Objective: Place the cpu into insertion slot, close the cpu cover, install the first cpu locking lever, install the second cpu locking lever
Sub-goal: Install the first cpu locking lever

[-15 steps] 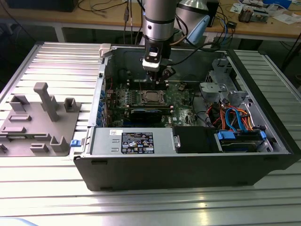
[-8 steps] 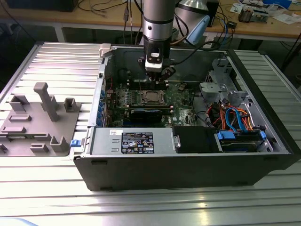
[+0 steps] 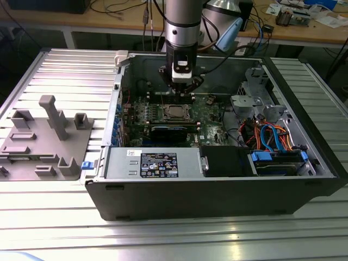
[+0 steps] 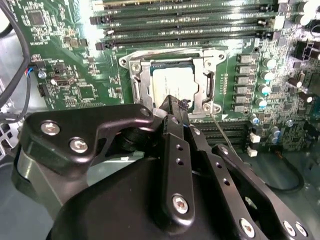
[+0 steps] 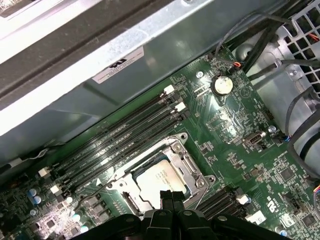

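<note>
Ribbed aluminium counter (image 3: 54, 70), open black computer case (image 3: 217, 190) mid-frame in the exterior view. Inside, on the green circuit board (image 3: 212, 103), the small silver-topped square cpu (image 4: 174, 85) sits in the metal-rimmed insertion slot (image 4: 216, 107), with the thin silvery cpu cover (image 4: 141, 80) framing it. The black claw (image 4: 172, 102) is pressed together at the socket's edge, case walls well apart.

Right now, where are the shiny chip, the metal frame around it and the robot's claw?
cpu (image 4: 172, 84): second wrist view, middle of its silver top.
cpu cover (image 4: 143, 82): second wrist view, one side bar of the frame.
gripper (image 5: 172, 195): first wrist view, between its fingertips.
</note>
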`<action>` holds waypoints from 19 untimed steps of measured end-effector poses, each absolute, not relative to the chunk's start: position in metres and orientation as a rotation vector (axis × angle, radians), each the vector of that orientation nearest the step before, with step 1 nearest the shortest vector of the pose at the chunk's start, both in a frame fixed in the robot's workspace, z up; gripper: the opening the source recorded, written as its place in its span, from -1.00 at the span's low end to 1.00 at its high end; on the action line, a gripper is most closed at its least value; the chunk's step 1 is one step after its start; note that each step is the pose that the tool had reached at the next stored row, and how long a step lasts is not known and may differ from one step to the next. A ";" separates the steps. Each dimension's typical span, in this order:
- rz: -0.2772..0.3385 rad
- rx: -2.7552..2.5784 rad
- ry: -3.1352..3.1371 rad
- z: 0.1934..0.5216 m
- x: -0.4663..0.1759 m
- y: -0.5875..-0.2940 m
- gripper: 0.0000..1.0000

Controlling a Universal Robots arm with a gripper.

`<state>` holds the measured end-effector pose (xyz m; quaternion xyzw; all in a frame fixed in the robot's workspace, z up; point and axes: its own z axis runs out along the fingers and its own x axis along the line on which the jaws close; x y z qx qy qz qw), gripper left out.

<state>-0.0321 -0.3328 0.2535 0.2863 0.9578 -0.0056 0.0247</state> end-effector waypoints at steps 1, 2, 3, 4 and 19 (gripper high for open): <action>-0.018 0.886 2.965 0.254 -0.032 -0.333 -0.79; -0.019 0.887 2.966 0.255 -0.032 -0.333 -0.79; -0.020 0.887 2.967 0.255 -0.031 -0.333 -0.79; -0.020 0.887 2.969 0.256 -0.031 -0.333 -0.79; -0.022 0.533 3.077 0.256 -0.031 -0.333 -0.79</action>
